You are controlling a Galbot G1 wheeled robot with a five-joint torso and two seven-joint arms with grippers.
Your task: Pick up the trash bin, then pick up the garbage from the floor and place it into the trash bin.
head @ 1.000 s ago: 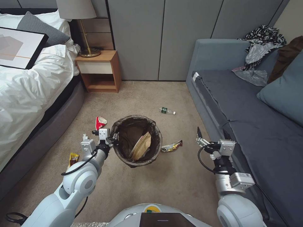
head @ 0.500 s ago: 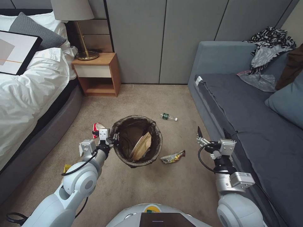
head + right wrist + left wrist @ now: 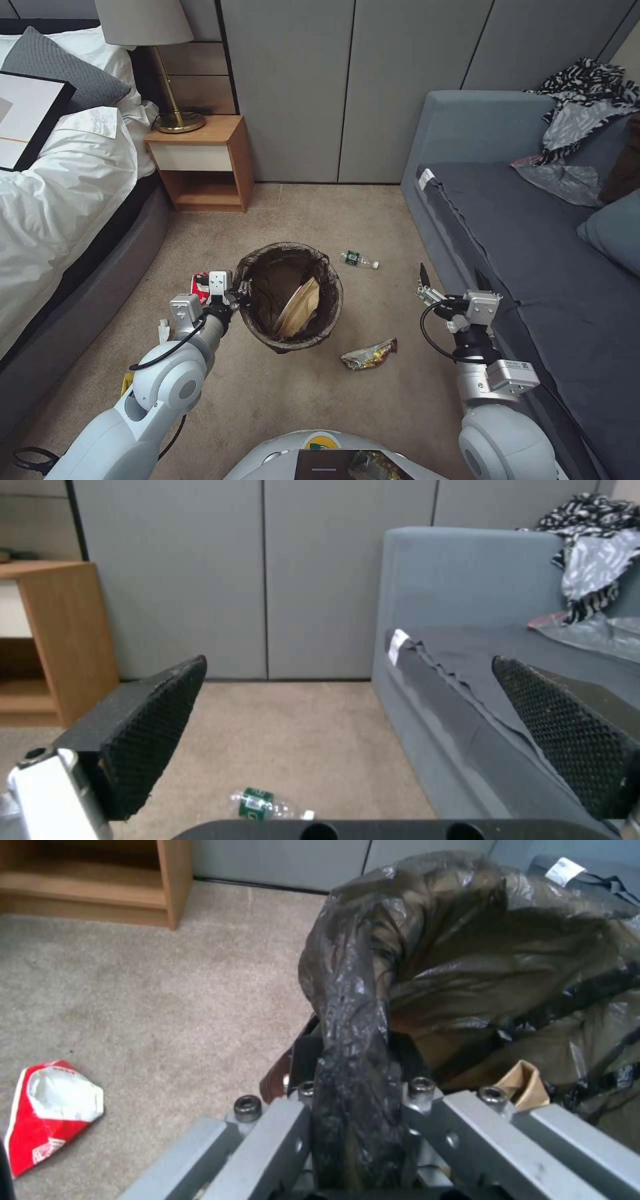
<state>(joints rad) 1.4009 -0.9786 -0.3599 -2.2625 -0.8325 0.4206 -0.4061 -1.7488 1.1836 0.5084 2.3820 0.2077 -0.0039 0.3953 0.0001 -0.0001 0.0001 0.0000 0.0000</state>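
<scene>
My left gripper (image 3: 238,293) is shut on the near-left rim of the trash bin (image 3: 288,297), pinching the dark bag folded over it (image 3: 350,1050). A brown paper bag (image 3: 300,310) lies inside the bin. Garbage lies on the carpet. A red-and-white cup (image 3: 53,1112) sits just left of the bin, partly behind my left wrist. A gold wrapper (image 3: 369,354) is at the bin's front right, and a small green-labelled bottle (image 3: 360,259) lies beyond it. A white tissue (image 3: 163,328) and a yellow wrapper (image 3: 126,383) lie by my left arm. My right gripper (image 3: 452,277) is open beside the sofa, holding nothing.
A grey sofa (image 3: 533,233) runs along the right, close to my right arm. The bed (image 3: 60,200) lines the left, with a wooden nightstand (image 3: 200,163) and a lamp at the back left. Grey wall panels (image 3: 347,87) close the far end. Open carpet lies between bed and sofa.
The whole picture has shifted: carpet, litter and furniture slid toward the bottom of the view, so the camera moved. The bin stays in my left gripper. Both grippers keep their state.
</scene>
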